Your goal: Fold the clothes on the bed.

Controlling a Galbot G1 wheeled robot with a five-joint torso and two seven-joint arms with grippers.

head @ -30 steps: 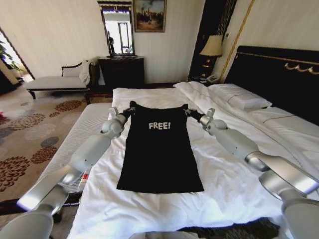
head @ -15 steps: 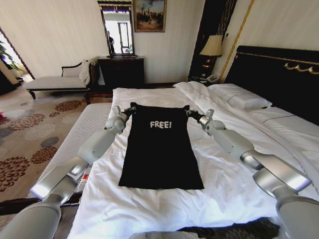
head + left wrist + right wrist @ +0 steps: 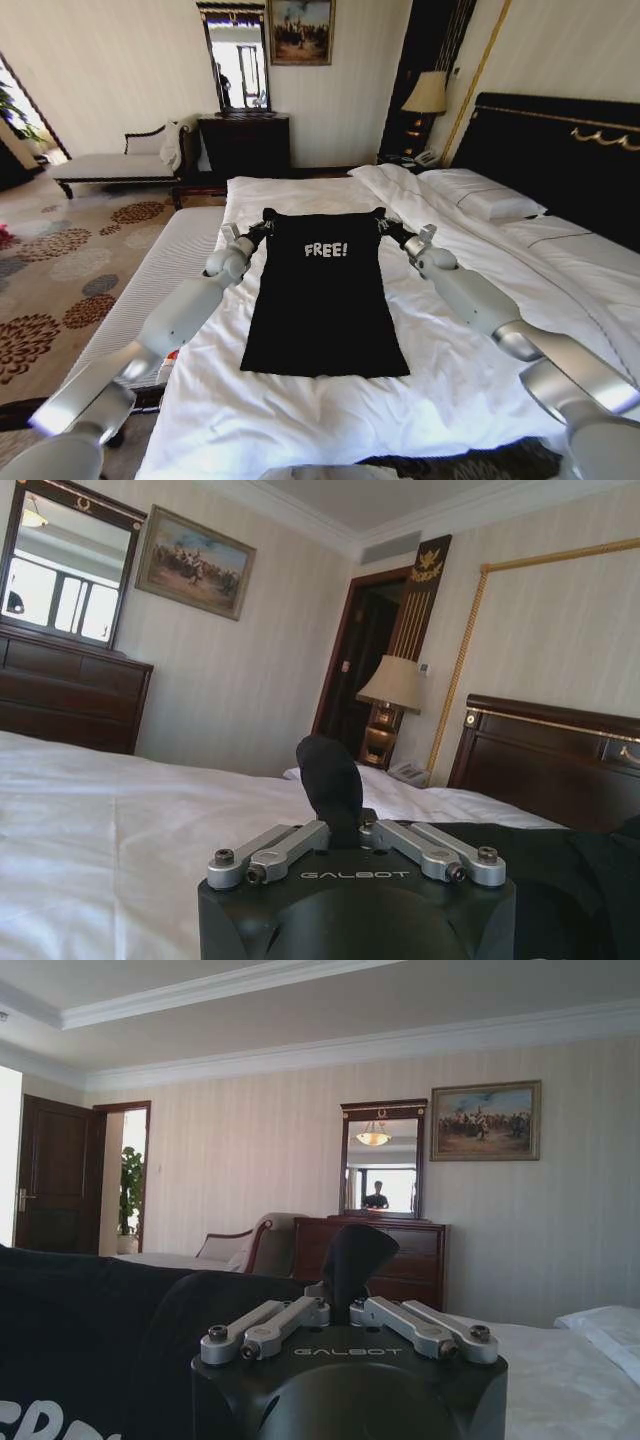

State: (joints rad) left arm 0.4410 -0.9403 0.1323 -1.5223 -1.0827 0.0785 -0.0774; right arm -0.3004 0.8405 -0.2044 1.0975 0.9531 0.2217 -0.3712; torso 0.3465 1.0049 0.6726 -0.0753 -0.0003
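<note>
- The black T-shirt point(image 3: 322, 300) is held with its far end raised over the bed point(image 3: 450, 370).
- Its far corners are pinched by the closed left gripper point(image 3: 262, 228) and right gripper point(image 3: 383, 226).

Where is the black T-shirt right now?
In the head view the black T-shirt is held with its far end raised over mid-bed, print up, with the left end effector and right end effector pinching its shoulder corners.

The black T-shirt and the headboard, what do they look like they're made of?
The black T-shirt looks like soft matte knit fabric, probably cotton: it hangs limp, bunching where both grippers pinch it. The headboard looks like dark polished wood with gold trim, judging by its sheen.
</note>
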